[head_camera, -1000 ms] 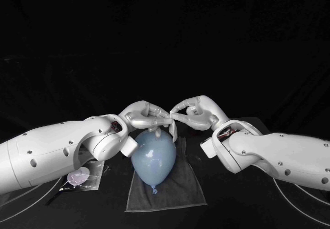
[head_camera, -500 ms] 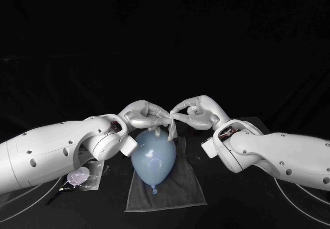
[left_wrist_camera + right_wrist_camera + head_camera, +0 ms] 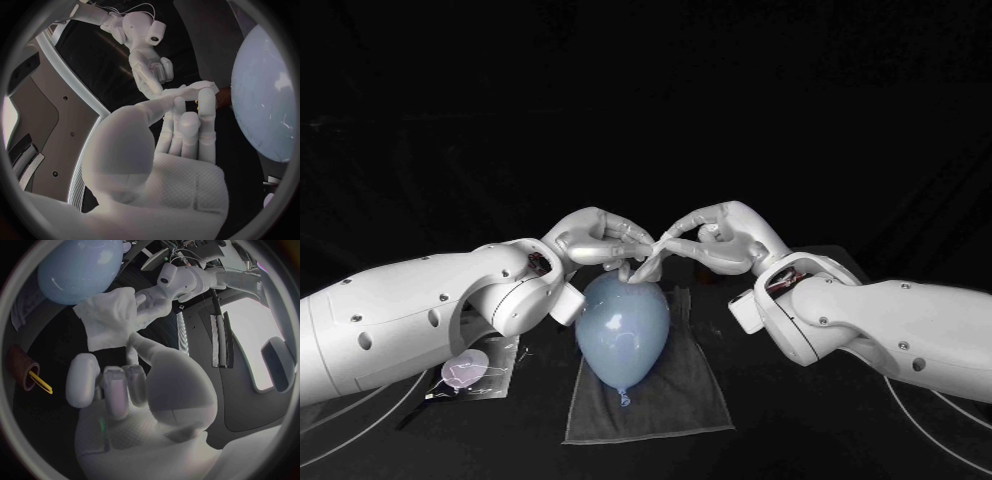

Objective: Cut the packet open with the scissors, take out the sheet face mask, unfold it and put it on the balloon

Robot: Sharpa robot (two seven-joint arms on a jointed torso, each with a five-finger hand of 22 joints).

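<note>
The left hand [image 3: 600, 238] and right hand [image 3: 718, 235] each pinched the mask [image 3: 643, 265], partly hidden behind fingers, above the balloon [image 3: 622, 330].

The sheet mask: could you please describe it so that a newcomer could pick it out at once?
Find the pale blue balloon lying on the grey cloth mid-table. Above its rounded end the left robot hand and right robot hand meet. The sheet mask is the limp white folded piece pinched between them, the only thing held off the table.
</note>
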